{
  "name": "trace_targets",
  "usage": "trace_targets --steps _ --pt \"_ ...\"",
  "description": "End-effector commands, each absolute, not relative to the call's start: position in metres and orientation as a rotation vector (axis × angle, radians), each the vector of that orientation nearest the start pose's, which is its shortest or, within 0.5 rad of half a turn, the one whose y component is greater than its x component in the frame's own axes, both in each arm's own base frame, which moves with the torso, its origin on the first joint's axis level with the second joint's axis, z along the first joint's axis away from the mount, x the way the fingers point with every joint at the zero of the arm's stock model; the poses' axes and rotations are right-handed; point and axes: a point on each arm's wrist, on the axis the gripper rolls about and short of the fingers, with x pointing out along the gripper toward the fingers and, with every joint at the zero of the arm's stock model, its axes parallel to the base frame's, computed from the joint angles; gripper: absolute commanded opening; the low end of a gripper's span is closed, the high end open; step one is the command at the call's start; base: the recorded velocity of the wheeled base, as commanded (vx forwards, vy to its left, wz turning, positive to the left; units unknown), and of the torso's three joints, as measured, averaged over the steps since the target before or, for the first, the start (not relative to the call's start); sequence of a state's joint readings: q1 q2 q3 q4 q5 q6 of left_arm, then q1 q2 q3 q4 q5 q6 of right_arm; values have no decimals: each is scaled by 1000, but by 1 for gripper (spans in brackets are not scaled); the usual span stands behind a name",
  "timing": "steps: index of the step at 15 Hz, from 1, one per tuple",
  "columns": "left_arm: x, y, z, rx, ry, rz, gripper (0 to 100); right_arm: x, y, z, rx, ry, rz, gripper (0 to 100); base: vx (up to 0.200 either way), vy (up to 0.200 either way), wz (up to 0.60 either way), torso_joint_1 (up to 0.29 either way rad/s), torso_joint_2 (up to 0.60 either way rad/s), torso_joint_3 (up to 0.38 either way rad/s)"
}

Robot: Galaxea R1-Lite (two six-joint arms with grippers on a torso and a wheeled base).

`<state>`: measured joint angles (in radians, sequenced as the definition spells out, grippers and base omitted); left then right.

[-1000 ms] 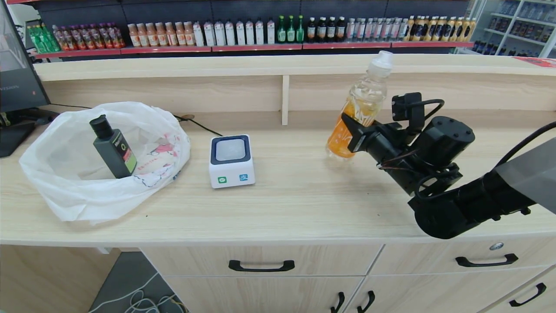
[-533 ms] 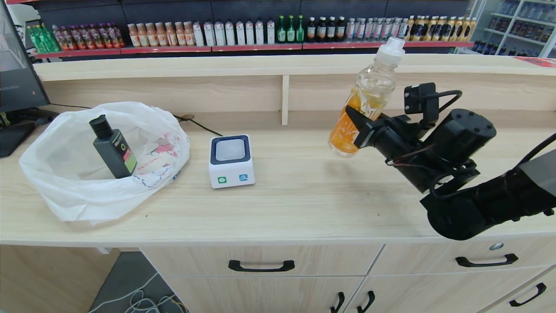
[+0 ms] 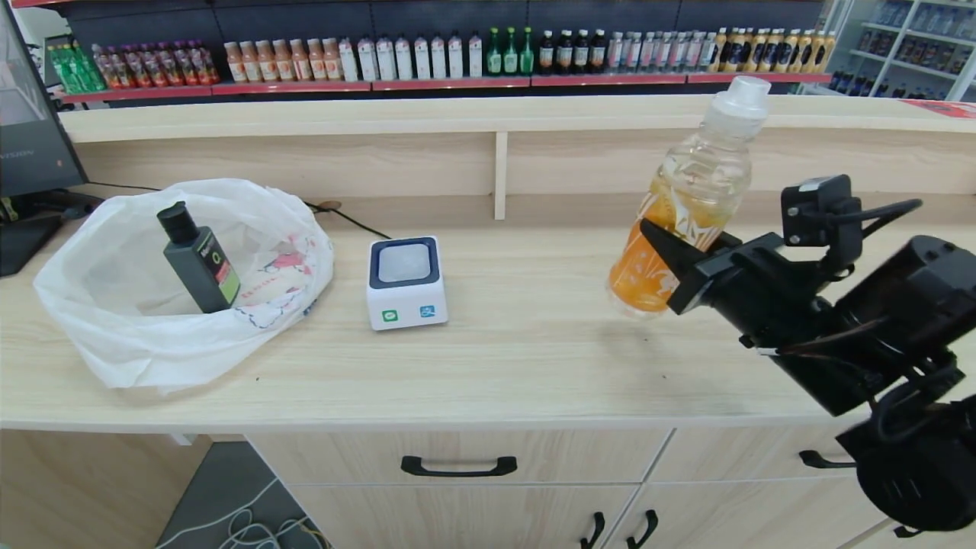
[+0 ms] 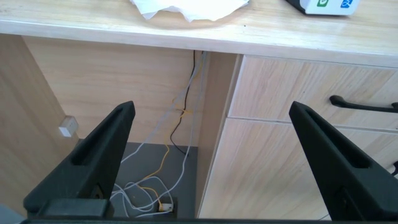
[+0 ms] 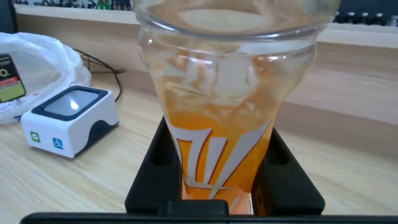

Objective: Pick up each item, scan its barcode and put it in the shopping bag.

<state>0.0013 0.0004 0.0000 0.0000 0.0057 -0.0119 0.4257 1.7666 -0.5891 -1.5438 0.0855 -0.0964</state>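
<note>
My right gripper (image 3: 675,263) is shut on a clear bottle of orange drink (image 3: 681,206) with a white cap, held tilted above the right part of the counter. The same bottle (image 5: 224,118) sits between the black fingers (image 5: 155,171) in the right wrist view. A white scanner box (image 3: 406,280) with a dark blue top stands mid-counter, also seen as scanner (image 5: 68,119). A white shopping bag (image 3: 175,282) lies at the left with a dark green bottle (image 3: 198,259) standing in it. My left gripper (image 4: 211,162) hangs open below the counter edge, in front of the cabinet.
A raised wooden ledge (image 3: 488,118) runs along the back of the counter. A monitor (image 3: 30,130) stands at the far left. A cable (image 3: 354,221) runs behind the scanner. Drawers with black handles (image 3: 457,465) are under the counter.
The right gripper has lifted the orange drink bottle off the counter and carried it up, to the right and nearer to me. The bag and scanner have not moved.
</note>
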Motion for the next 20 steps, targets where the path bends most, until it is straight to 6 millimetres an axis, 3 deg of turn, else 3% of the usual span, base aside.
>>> trace_targets --steps 1,9,11,15,20 --pt "-23 0 75 -12 0 8 100 234 119 211 -51 -441 512 0 0 0 0 0 0 0" --pt "-23 0 75 -12 0 8 100 177 144 208 -250 -498 560 0 0 0 0 0 0 0" --pt "-23 0 75 -12 0 8 100 161 157 218 -358 -560 490 0 0 0 0 0 0 0" --pt "-23 0 75 -12 0 8 100 122 186 209 -495 -569 532 0 0 0 0 0 0 0" --pt "-23 0 75 -12 0 8 100 100 204 206 -636 -649 600 0 0 0 0 0 0 0"
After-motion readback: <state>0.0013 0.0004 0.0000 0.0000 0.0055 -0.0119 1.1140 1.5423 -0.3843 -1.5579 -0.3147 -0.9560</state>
